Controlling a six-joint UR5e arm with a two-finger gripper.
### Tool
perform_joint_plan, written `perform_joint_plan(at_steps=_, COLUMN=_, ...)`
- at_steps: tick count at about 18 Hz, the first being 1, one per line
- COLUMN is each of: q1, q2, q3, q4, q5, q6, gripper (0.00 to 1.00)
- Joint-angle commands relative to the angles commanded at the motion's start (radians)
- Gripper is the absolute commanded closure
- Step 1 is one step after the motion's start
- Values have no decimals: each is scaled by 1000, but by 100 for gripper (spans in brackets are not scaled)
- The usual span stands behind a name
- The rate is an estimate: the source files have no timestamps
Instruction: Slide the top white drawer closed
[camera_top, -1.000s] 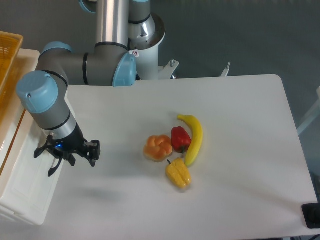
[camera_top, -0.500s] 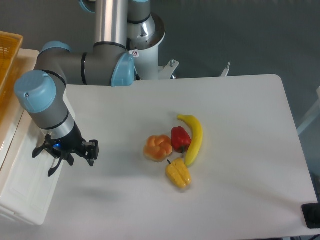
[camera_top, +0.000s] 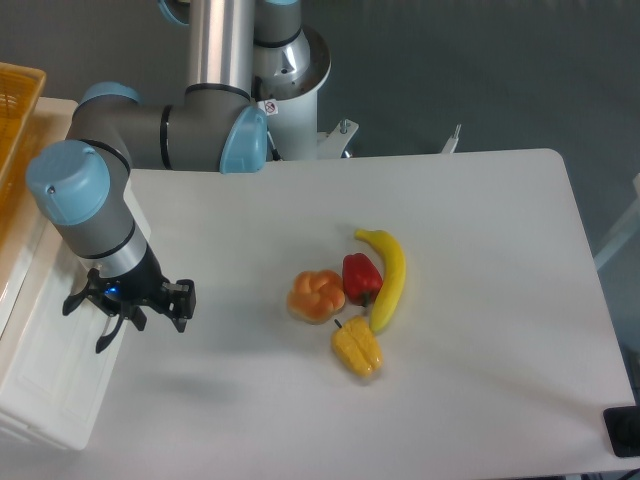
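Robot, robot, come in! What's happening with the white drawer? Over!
Gripper at the top white drawer front edge, jaws open. Drawer pushed in, closed. Nothing blocking it.

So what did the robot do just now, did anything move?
The claw and its arm slid a little to the left, pressing toward the top white drawer. It didn't grab or drop anything. The banana, red pepper, yellow pepper and orange bun stayed put.

Banana (camera_top: 389, 277), red pepper (camera_top: 361, 277), yellow pepper (camera_top: 358, 346) (touching), bun (camera_top: 316, 296).
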Motion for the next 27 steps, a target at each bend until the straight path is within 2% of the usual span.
perform_joint_plan(at_steps=7, q1=-5, q2=3, q3=-6, q4=0, q5=8, q6=2, gripper=36)
perform_joint_plan(at_steps=10, q1=23, q2=-3, q3=5, q4=0, q5=18, q6=5, gripper=36)
perform_joint_plan(at_steps=15, q1=165, q2=20, q3=31, q4=2, q5=20, q6=21, gripper=36)
perform_joint_plan(at_steps=19, q1=326, q2=57, q3=34, q4=5, q5=21, q6=115, gripper=36)
perform_joint_plan(at_steps=23, q1=475, q2=51, q3=43, q4=8, q5=20, q6=161, gripper=36)
perform_joint_plan(at_steps=27, q1=567, q2=34, q3=78, q4=5, q5=23, q6=161, gripper=36)
